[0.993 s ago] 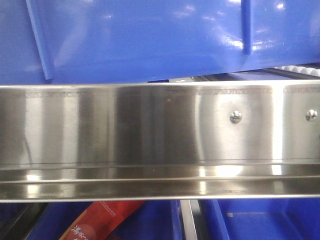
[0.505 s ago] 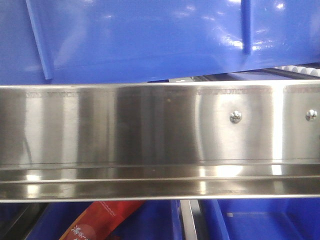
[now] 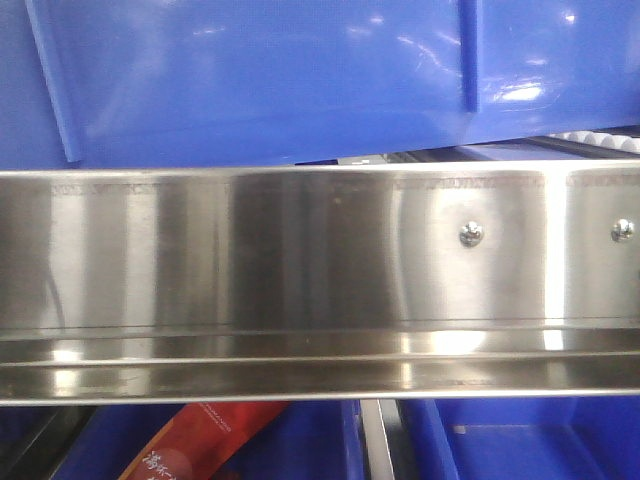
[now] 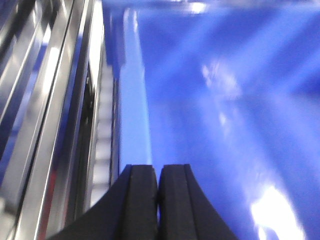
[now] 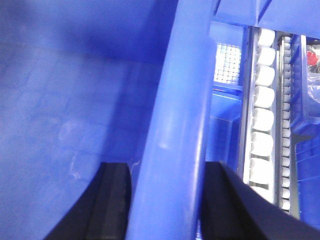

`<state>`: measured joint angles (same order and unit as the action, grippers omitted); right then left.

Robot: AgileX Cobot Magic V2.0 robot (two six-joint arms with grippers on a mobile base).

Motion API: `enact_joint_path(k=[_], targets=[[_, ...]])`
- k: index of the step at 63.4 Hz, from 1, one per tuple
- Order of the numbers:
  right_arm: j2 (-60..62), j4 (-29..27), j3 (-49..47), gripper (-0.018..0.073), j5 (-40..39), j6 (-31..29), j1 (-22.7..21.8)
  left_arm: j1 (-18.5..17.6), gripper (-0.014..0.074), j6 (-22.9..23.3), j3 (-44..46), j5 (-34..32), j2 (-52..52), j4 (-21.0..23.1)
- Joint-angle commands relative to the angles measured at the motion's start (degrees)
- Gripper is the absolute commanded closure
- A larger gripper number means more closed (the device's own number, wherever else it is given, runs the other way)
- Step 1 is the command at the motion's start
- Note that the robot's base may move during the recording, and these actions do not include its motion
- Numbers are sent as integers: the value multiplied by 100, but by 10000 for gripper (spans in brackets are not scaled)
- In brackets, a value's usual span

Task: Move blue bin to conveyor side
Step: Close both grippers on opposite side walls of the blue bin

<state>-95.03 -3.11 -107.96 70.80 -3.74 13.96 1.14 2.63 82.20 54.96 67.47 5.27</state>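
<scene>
Starting closest in, your left gripper (image 4: 158,171) sits at 6 o'clock of its wrist view with both black pads pressed flat together, no gap showing; you cannot tell whether anything thin is nipped between them. Just past its tips runs the pale rim of the blue bin (image 4: 225,125), whose glossy wall fills the blurred view from 12 to 5 o'clock, with the stainless-steel rack (image 4: 50,100) alongside at 9 o'clock. Your right gripper (image 5: 166,167) straddles the bin's thick rolled rim, one finger inside the bin at 7 o'clock, the other outside at 5 o'clock, both against the plastic, so the rim is clamped. Beyond that rim, toward 3 o'clock, a row of small white rollers (image 5: 262,115) lies in the rack. From the front camera, a brushed steel rail (image 3: 300,250) spans the middle from 9 to 3 o'clock, carrying two screws (image 3: 471,234) toward 3. Above it, at 12 o'clock, the bin's outer wall sits tilted, its lower edge rising toward 3 o'clock. Below the rail, a red packet (image 3: 200,442) shows at 7 o'clock among lower blue crates (image 3: 510,448).
</scene>
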Motion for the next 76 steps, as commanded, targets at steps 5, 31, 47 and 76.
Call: enact_joint_path(k=[5,31,47,76], targets=[[25,105,3,630,-84,72,-6,-13,413,57,1,-439,85,64],[25,105,3,630,-84,72,-6,-13,109,230,13,-591,1093,85],[25,105,3,630,-84,72,-6,-13,127,243,25,-475,1317,207],[25,105,3,630,-84,72,-6,-13,132,243,25,-343,1551,207]])
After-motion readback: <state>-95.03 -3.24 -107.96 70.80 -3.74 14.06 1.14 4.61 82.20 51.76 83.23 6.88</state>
